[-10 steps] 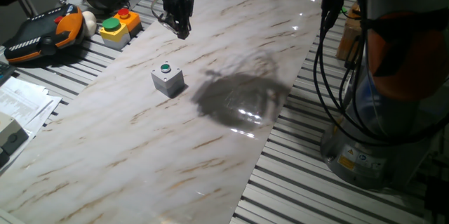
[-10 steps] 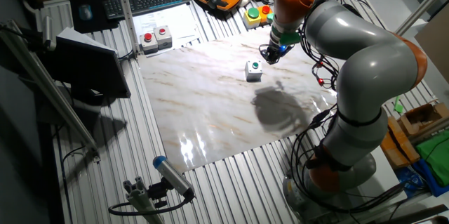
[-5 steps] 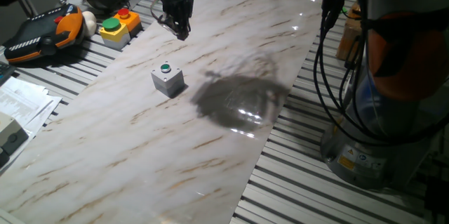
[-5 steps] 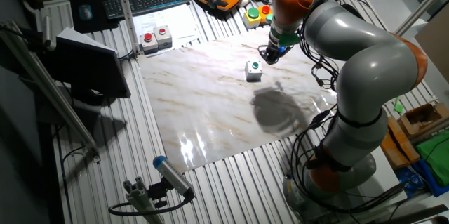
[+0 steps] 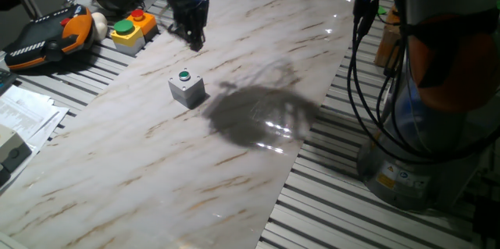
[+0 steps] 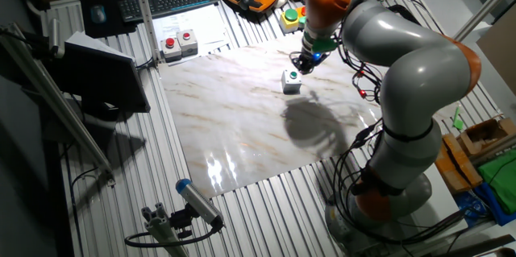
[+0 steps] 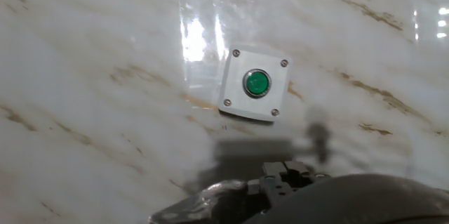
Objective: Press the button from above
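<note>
Nearest you on the marble-patterned bench [image 5: 156, 171] lies the arm's dark shadow, and just left of it stands the small light-grey box [image 5: 187, 90] with the round green button [image 5: 184, 76] set in its top face. In the hand view you look down on that box [image 7: 254, 86], its four corner screws visible and the button [image 7: 257, 83] in the middle, unpressed and untouched. Beyond the box, the pincer [image 5: 194, 40] hangs above the bench, apart from the button and holding nothing; its fingers look closed. In the other fixed view the pincer [image 6: 297, 64] sits just beside and above the box [image 6: 291, 82]. Farther back, on the slatted surface past the marble, you see a yellow box [image 5: 133, 30] with larger green and red buttons, and an orange-and-black teach pendant [image 5: 47, 40].
</note>
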Tool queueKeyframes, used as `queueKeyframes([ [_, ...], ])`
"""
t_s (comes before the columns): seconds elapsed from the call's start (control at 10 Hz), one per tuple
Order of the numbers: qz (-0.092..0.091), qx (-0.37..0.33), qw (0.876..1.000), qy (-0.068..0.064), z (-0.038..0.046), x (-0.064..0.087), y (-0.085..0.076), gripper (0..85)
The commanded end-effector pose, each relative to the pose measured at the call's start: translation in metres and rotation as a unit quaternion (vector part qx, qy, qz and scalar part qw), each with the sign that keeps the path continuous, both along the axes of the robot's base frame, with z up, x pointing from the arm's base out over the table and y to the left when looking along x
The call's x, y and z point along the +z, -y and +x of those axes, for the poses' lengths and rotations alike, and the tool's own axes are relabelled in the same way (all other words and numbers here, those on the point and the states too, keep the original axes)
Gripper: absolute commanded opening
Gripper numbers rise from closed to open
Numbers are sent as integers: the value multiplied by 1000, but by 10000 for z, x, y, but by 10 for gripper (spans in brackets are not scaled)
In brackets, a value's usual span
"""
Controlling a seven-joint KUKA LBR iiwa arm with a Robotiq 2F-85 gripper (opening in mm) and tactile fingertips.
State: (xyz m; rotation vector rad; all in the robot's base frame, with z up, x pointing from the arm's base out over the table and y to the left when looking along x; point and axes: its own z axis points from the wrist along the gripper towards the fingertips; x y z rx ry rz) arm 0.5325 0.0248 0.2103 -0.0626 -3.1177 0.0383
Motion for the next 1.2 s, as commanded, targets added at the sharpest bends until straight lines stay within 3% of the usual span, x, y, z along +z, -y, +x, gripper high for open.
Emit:
queueKeyframes([
  [0.0,7,-1,1000,-3,15,-19,-29,7],
  [0.2,5,-17,1000,2,37,-64,-161,7],
  [0.4,6,-22,1000,14,53,-86,-187,7],
  [0.5,-1,-18,1000,16,58,-112,-192,7],
  [1.1,0,-20,999,26,161,-311,-250,7],
])
